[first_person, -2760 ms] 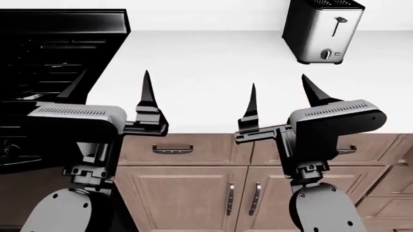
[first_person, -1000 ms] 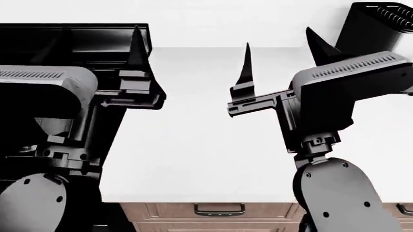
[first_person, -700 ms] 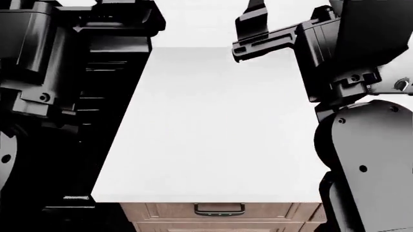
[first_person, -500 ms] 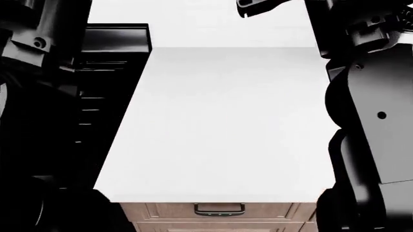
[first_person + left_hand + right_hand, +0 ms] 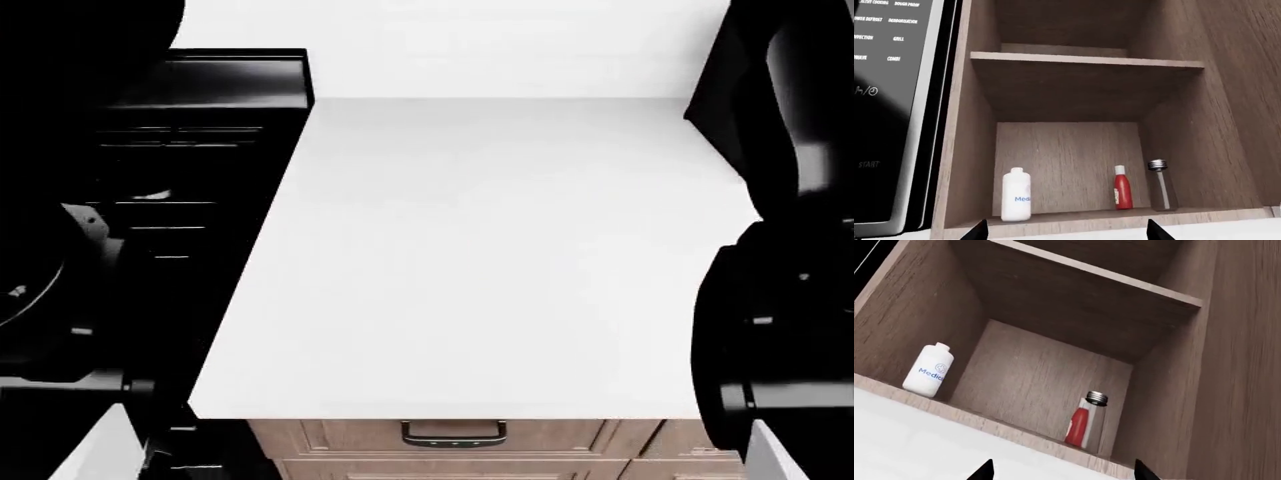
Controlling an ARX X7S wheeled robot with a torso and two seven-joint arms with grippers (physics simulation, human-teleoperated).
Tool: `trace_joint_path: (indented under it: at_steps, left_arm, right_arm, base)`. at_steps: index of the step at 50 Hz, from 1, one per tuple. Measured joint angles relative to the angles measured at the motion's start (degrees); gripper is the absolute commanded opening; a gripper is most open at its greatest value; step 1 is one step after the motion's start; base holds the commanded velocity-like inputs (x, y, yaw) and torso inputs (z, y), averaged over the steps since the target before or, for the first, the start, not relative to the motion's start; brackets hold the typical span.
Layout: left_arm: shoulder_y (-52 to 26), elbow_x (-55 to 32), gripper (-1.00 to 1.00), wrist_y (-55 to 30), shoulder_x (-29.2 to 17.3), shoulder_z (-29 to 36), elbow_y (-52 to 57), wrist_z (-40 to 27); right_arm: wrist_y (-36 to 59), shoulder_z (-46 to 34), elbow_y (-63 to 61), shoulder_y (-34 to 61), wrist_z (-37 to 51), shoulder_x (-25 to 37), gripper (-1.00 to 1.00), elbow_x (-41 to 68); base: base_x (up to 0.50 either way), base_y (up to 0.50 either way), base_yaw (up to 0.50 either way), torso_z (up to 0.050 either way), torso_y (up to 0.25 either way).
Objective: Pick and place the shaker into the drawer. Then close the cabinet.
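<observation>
Black fingertips are all that shows of each hand. The left gripper (image 5: 1065,231) and the right gripper (image 5: 1064,470) each present two tips set wide apart, spread and holding nothing.

Ahead of both lies an open wall cabinet (image 5: 981,150) of brown wood grain. The shaker (image 5: 1161,186) stands upright on its bottom shelf (image 5: 1074,216), long axis vertical, near the side wall. A red bottle (image 5: 1122,188) stands just beside it; a white bottle (image 5: 1016,195) stands well apart. From the right wrist camera the shaker (image 5: 1094,421) sits partly in front of the red bottle (image 5: 1076,427).

Judgement: the right arm looks nearer; neither faces the shaker squarely.

Half a second ago both arms showed raised in the head view; now only dark masses remain at its edges, above the white counter (image 5: 494,250). The drawer is visible below the counter in the head view.
</observation>
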Motion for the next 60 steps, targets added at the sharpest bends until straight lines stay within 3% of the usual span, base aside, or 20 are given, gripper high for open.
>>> trace_joint_path:
  at_steps: [28,60]
  left_arm:
    - [-21.96,-3.74,1.0,0.41,2.75,4.98,-24.26,-3.04]
    - [-40.48,-6.77,1.0,14.31,3.23,15.47,-55.21,-3.79]
  right_arm:
    - [-2.44,-1.48,20.77,15.81,-0.08,-1.69,1.0,-0.05]
    - [-11.52,-3.88,44.5,29.58,0.78,-4.44,1.0,-0.13]
  base:
    - [0.0,0.0,0.0,0.0,0.0]
    - [0.0,0.0,0.0,0.0,0.0]
